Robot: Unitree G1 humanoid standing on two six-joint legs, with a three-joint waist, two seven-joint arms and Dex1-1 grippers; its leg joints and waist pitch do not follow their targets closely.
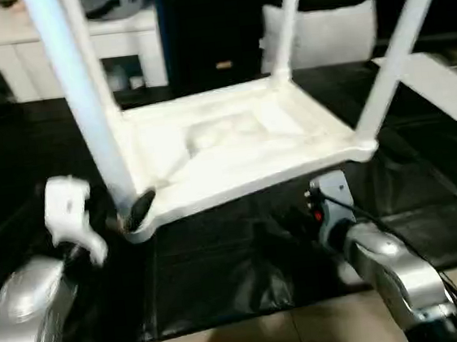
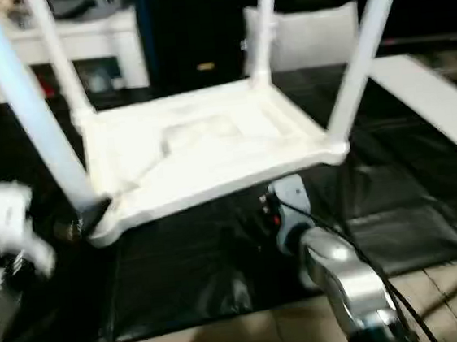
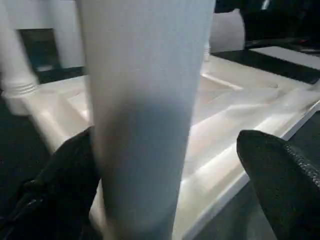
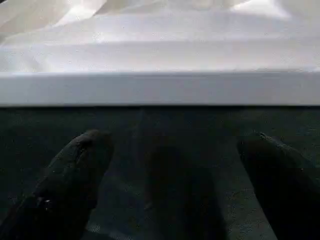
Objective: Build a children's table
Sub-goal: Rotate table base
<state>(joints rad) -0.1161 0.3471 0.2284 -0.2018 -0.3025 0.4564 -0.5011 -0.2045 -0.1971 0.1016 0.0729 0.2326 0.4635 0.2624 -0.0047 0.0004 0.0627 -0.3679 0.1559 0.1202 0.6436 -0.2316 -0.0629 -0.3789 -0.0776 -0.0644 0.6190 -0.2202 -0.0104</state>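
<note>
Nearest me, my two silver forearms rise from the bottom edge over pale floor tiles, and much of both is cut off by the frame. My left gripper (image 3: 165,165) has its two black fingers spread wide on either side of the near-left white tapered cylindrical leg (image 1: 82,96), low down by its socket; in the left wrist view the leg stands between the fingers with a gap on one side, and I cannot tell whether the other finger touches it. My right gripper (image 4: 175,165) is also spread wide with nothing between its fingers, held low over the black mat (image 1: 223,278) just in front of the near rim of the white plastic rectangular tabletop (image 1: 234,150). That tabletop lies upside down on the mat, its ribbed underside facing up, blurred so the ribs are hard to read. All four legs stand up from its corner sockets, their upper ends cut off by the top of the frame. Beyond it stands a grey-white pillow-like bag (image 1: 324,34), partly hidden by the far legs, and a flat white board strip (image 1: 449,91) runs off to the right.
</note>
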